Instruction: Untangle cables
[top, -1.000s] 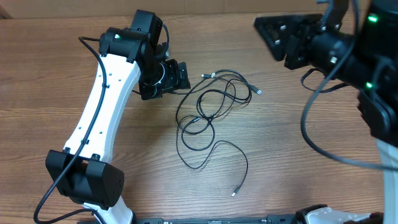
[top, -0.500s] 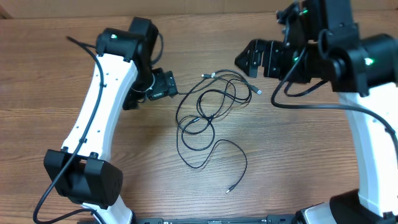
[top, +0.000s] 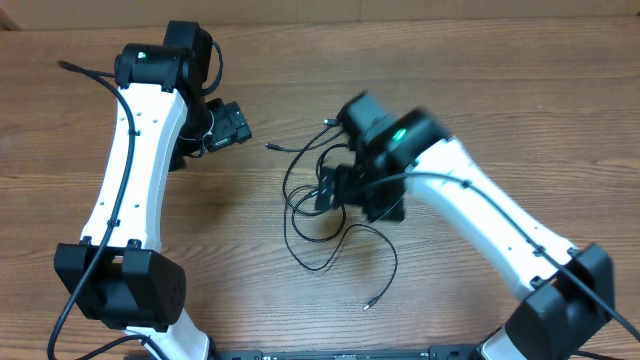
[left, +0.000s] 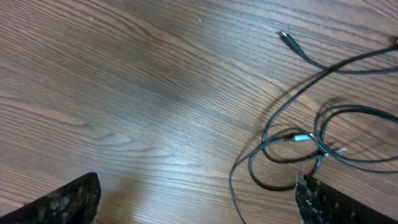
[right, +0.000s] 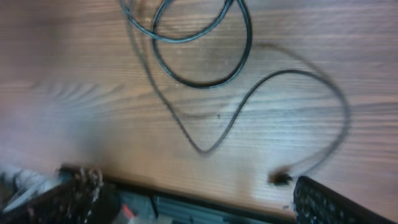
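Note:
The cables (top: 312, 222) lie as a loose tangle of thin black loops in the middle of the table. One tail runs toward the front and ends in a small plug (top: 368, 305). Another plug end (top: 268, 146) sticks out to the left. My right gripper (top: 358, 198) hovers over the tangle, blurred, open and holding nothing. In the right wrist view, loops (right: 199, 62) and a plug (right: 280, 178) lie ahead of the right gripper (right: 208, 205). My left gripper (top: 240, 125) stands open to the left of the tangle; its view shows the cables (left: 311, 140) by its right finger (left: 336, 202).
The wooden table's front edge (right: 205, 190) and a dark rail below it show in the right wrist view. The white left arm (top: 130, 190) stretches along the left side. The right arm (top: 500, 230) crosses from the front right corner.
My right arm has swung from the back right down over the tangle. My left arm has drawn back to the left. A plug end now lies out to the left of the loops.

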